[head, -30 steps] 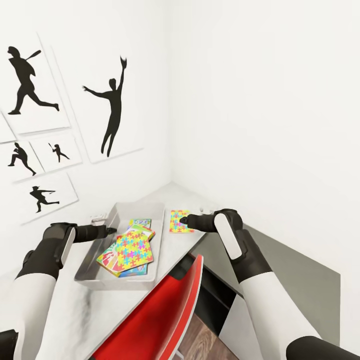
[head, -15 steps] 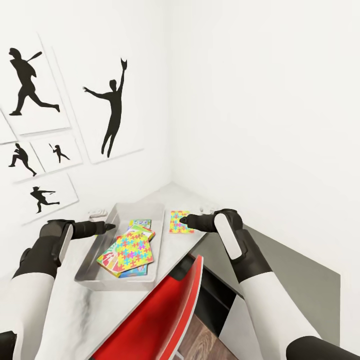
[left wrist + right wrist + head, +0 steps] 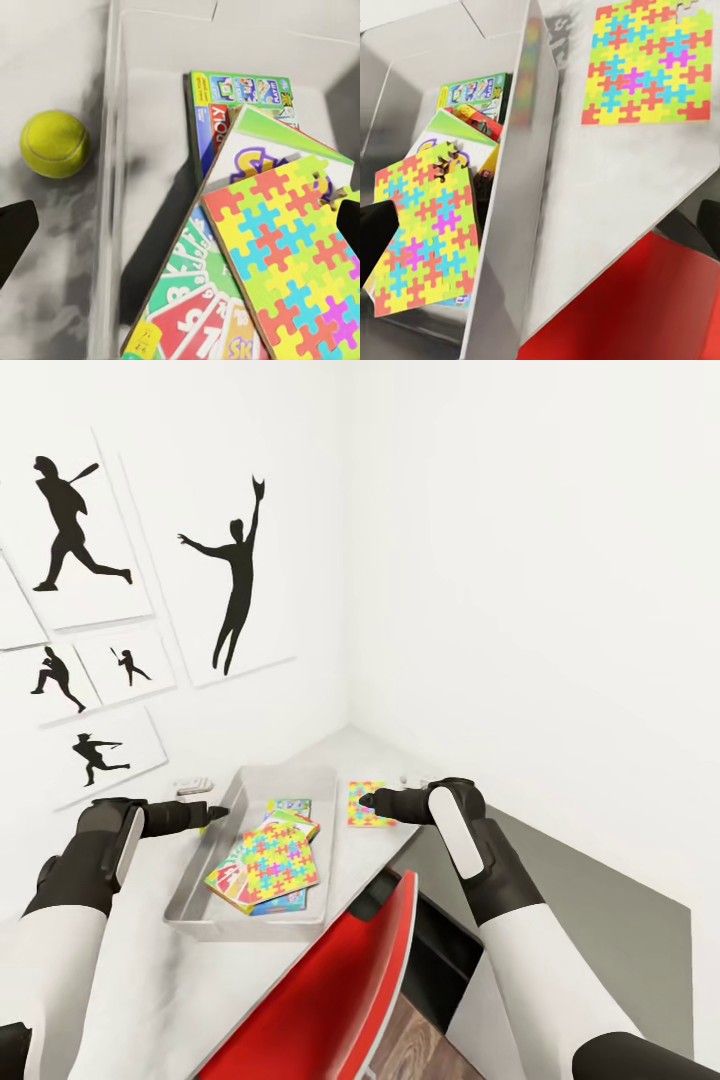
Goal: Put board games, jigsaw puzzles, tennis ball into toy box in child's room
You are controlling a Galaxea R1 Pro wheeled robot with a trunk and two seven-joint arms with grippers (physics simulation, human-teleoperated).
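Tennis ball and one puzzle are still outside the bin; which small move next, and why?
Probably move the left gripper left towards the tennis ball: it lies on the table just outside the toy box wall, beyond the left finger's tip. The second jigsaw puzzle waits by the right gripper.

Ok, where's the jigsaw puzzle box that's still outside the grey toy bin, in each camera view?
Head view: the bright jigsaw-pattern puzzle box lies flat on the light-grey table, beside the bin and just beyond the right gripper.
Right wrist view: same box, flat on the table, apart from the bin wall.
Left wrist view: not in it; the puzzle box there lies inside the bin.
Shared landmark: the shallow light-grey toy bin.
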